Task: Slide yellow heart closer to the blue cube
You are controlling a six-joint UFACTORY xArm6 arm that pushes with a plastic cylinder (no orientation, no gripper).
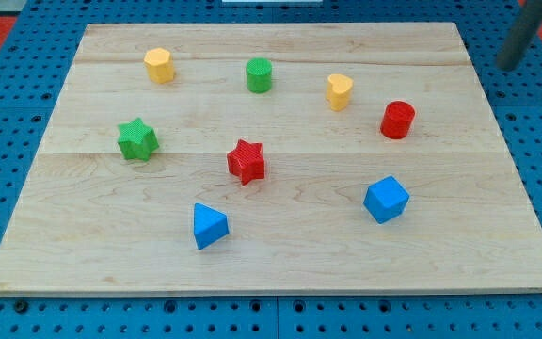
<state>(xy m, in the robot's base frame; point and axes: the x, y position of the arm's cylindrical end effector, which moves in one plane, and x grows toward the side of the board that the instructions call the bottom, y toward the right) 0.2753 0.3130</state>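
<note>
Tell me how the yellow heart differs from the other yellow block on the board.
The yellow heart is notched on top; the yellow hexagon-like block has flat sides. The heart sits toward the view's right near the red cylinder; the other sits at the top left, alone. Both are yellow and untouched. My tip is off the board at the view's top right.

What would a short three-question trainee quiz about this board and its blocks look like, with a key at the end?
1. True or false: my tip touches the yellow heart.
2. Which block lies nearest the yellow heart? A) red cylinder B) green star C) blue triangle
3. Fill in: the blue cube lies toward the view's ____ from the heart.

Key: 1 false, the tip is off the board at the view's top right; 2 A; 3 bottom.
</note>
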